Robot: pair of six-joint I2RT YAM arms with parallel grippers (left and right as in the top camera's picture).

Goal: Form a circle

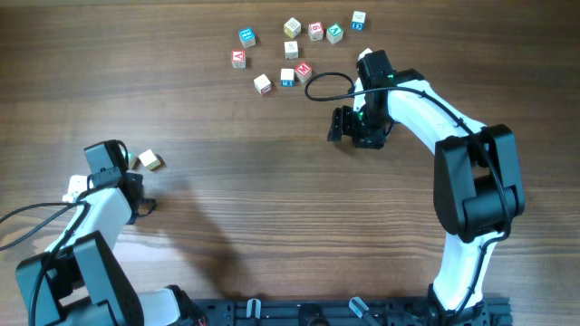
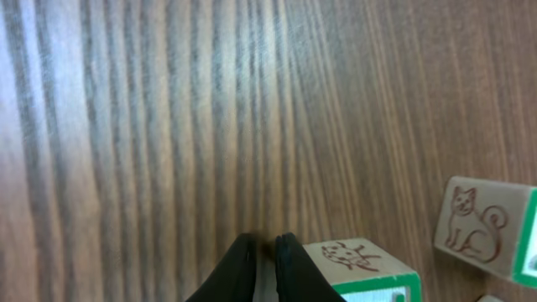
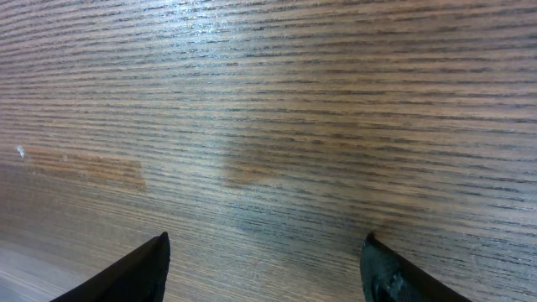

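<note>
A: Where do we begin on the left end effector (image 2: 265, 248)?

B: At the tips. We see its two black fingers (image 2: 243, 270) standing almost together. Only a sliver of wood grain shows between them, and nothing is held.

A: And the cluster (image 1: 148, 161)?

B: We take it as our landmark. It lies on the left part of the tabletop (image 1: 272, 208), and the left end effector sits just beside it. In the left wrist view the green-edged cube (image 2: 362, 267), with a small animal drawn on top, stands right against one finger. We cannot tell whether they touch. The cat cube (image 2: 480, 225) sits a little apart from it and also shows a green edge.

A: Do we count three cubes there?

B: We make out two plainly. A pale corner at the edge of the view may be another. They sit as a loose bunch, not a ring.

A: The right end effector (image 3: 266, 253)?

B: It is well apart from the cluster, off to the right across the tabletop. Its fingers stand wide with bare wood between them, gripping nothing.

A: And the scatter of letter cubes (image 1: 291, 49)?

B: It too is well apart from the cluster, farther back and to the right. We count about ten cubes there.
</note>
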